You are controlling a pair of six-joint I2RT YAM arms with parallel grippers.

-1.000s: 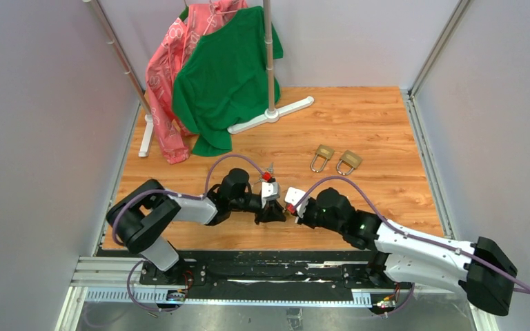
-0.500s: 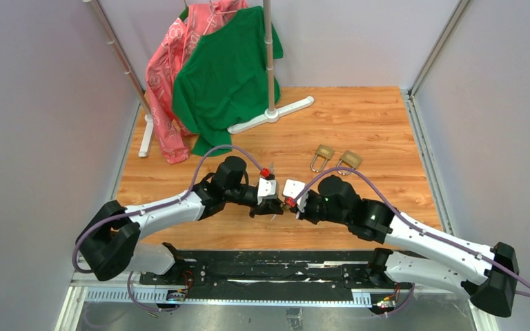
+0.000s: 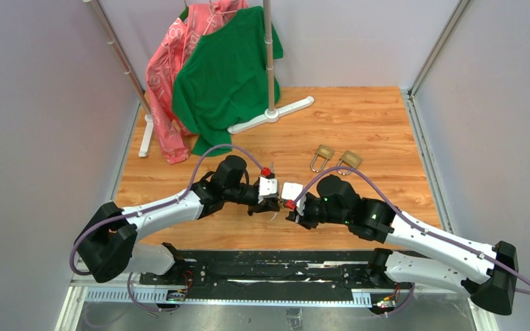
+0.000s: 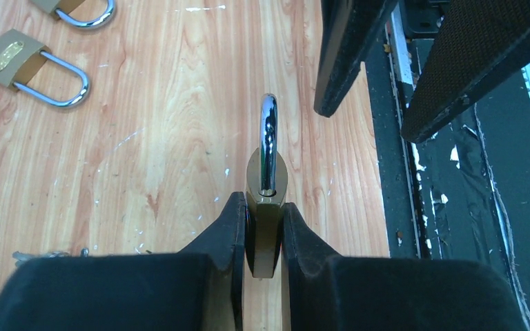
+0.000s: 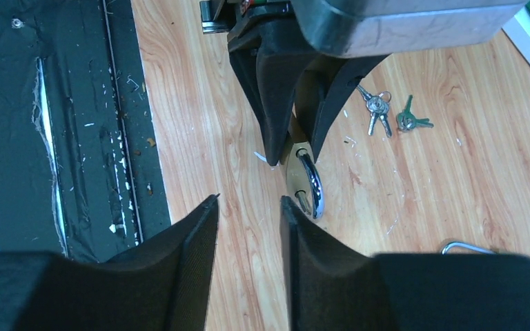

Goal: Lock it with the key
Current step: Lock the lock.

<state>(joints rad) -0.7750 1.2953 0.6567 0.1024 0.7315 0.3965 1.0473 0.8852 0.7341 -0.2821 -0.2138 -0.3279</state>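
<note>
My left gripper point(image 4: 265, 200) is shut on the body of a brass padlock point(image 4: 266, 172), whose silver shackle point(image 4: 269, 131) points away from it toward the right gripper. The padlock also shows in the right wrist view point(image 5: 297, 172). My right gripper point(image 5: 248, 200) is open and empty, its tips just short of the shackle. In the top view the left gripper point(image 3: 268, 207) and the right gripper point(image 3: 290, 211) face each other near the table's front. The key point(image 5: 376, 110), a small silvery cluster, lies on the wood beyond the left gripper. It is partly hidden in the top view.
Two more brass padlocks point(image 3: 323, 157) point(image 3: 348, 161) lie at the middle right. A small green key bunch point(image 5: 408, 121) lies beside the silvery one. A clothes rack point(image 3: 269, 103) with a green shirt point(image 3: 228, 76) and a pink garment point(image 3: 169, 83) stands at the back left.
Both arms have stretched out from their bases and lifted toward the table's middle. The right gripper has opened beside the padlock held by the left gripper.
</note>
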